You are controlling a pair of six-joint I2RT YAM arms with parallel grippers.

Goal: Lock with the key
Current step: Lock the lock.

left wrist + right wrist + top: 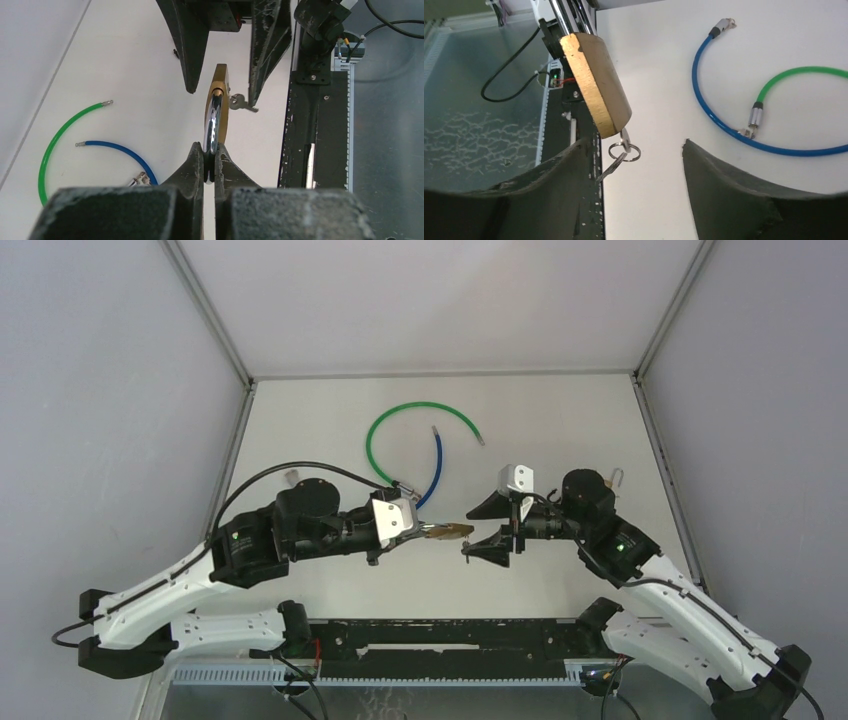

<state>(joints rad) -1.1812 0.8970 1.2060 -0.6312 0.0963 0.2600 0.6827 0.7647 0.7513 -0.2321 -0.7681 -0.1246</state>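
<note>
The left gripper (210, 155) is clamped on the shackle of the brass padlock (448, 532), which is held above the table (560, 420). At the padlock's 3 o'clock the right gripper (478, 532) stands open, straddling the lock's end. The key (616, 162) dangles at its base.

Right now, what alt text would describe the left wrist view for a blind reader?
The left gripper is shut on the shackle of a brass padlock, a key at its body, between the open fingers of the right gripper. A green cable and a blue cable lie on the white table at left.
</note>
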